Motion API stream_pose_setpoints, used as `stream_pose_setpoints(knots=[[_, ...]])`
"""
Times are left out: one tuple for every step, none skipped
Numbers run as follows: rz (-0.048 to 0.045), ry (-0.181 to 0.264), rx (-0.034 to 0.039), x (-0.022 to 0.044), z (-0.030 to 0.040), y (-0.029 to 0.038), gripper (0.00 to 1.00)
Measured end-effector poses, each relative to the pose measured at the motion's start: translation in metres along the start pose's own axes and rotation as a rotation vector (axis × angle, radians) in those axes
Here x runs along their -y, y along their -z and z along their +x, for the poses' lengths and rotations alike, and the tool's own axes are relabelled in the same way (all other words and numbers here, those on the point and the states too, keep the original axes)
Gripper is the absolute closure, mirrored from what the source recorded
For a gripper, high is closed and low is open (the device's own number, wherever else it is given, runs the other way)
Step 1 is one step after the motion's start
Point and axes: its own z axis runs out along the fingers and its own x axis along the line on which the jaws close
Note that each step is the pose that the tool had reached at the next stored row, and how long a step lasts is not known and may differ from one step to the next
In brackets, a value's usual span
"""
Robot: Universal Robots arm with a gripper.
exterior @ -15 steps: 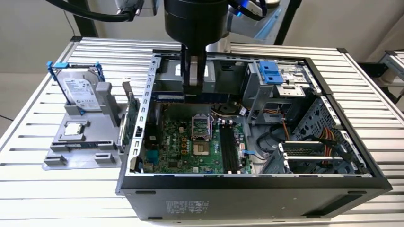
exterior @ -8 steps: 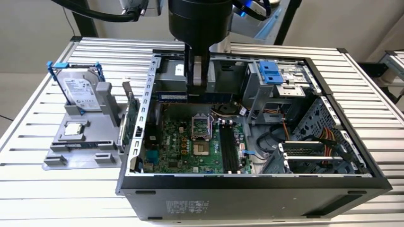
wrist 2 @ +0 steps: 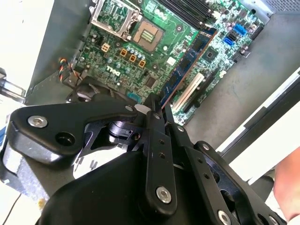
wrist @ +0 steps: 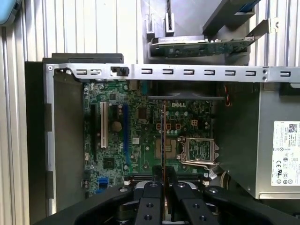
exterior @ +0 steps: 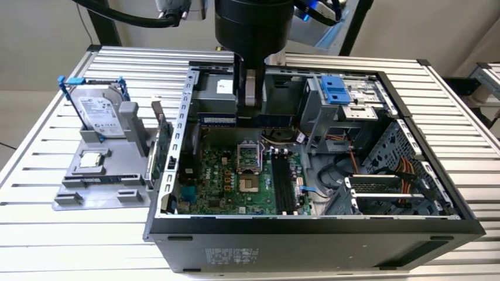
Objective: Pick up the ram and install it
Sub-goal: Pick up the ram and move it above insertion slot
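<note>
Clearly, the ram [exterior: 215, 120] is off the table and is clamped between the closed fingers of the gripper [exterior: 250, 108]. It is gripped near the middle of its length, so that a blue-green end with dark chips is seen on either side of the fingers in the exterior view. It is held on edge above the open computer case [exterior: 312, 225], over the middle of the motherboard [exterior: 219, 175], seated in no slot. In the first wrist view the ram [wrist: 163, 136] is seen edge-on as a thin line running out from the gripper [wrist: 163, 190]. In the second wrist view the ram [wrist 2: 187, 65] is shown along its flat face, reaching out from the gripper [wrist 2: 157, 103] over the board.

The relation that matters is one of direction. The memory slots [exterior: 283, 184] are laid beside the CPU socket [exterior: 247, 175], on the exterior view's right of it, with their long axis running from the case's far edge toward its near edge. The ram's long axis is set across that, from the exterior view's left to its right. The slots are thus judged to lie lower than the held ram and toward the exterior view's right, and the stick is judged to be roughly a quarter turn out of line with them.
</note>
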Motion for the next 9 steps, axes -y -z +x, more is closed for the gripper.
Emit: stream_pose_setpoints(knots=[[0.0000, 0.000, 0.0001, 0.0011, 0.0000, 0.0000, 1.00], [0.0000, 0.000, 0.0000, 0.0025, -0.0001, 0.0000, 1.00], [0.0000, 0.000, 0.0001, 0.0041, -0.0002, 0.0000, 1.00], [0.0000, 0.000, 0.0001, 0.0057, -0.0002, 0.0000, 1.00], [0.0001, 0.000, 0.0001, 0.0076, -0.0003, 0.0000, 1.00], [-0.0001, 0.000, -0.0001, 0.0095, -0.0003, 0.0001, 1.00], [0.0000, 0.000, 0.0000, 0.0112, -0.0004, 0.0001, 1.00], [0.0000, 0.000, 0.0001, 0.0125, -0.0005, 0.0000, 1.00], [0.0000, 0.000, 0.0001, 0.0138, -0.0006, 0.0001, 1.00]])
